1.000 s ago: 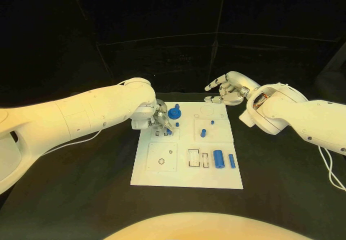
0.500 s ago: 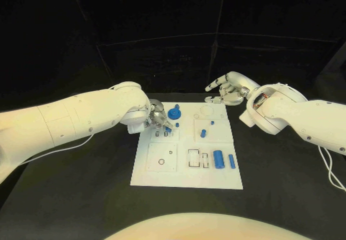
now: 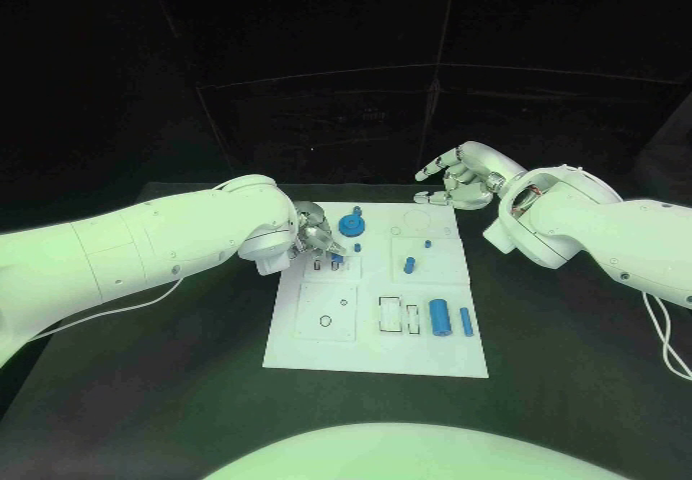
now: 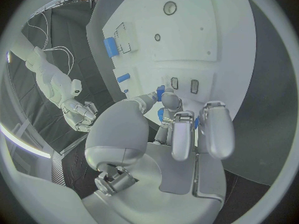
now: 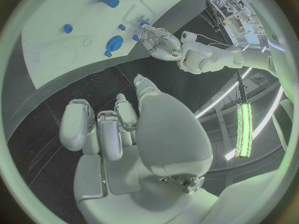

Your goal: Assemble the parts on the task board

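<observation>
The white task board point(image 3: 361, 340) lies in the middle of the table. My left hand point(image 3: 313, 240) hovers over its far left part and pinches a small blue part point(image 3: 335, 258) between thumb and a finger. The left wrist view has this small blue part point(image 4: 161, 91) at the fingertips point(image 4: 168, 100), just short of two small slots point(image 4: 175, 83). A blue gear-like part point(image 3: 353, 228) stands right beside the hand. My right hand point(image 3: 456, 181) hangs off the board's far right corner, fingers apart and holding nothing.
On the board's right half lie a thick blue cylinder point(image 3: 438, 317), a thinner one point(image 3: 464, 320), a short part point(image 3: 410, 266) and a tiny one point(image 3: 427, 242). Black table point(image 3: 173, 380) surrounds the board.
My left arm has swung its elbow outward while the hand stays over the same far left spot of the board. The right hand has not moved.
</observation>
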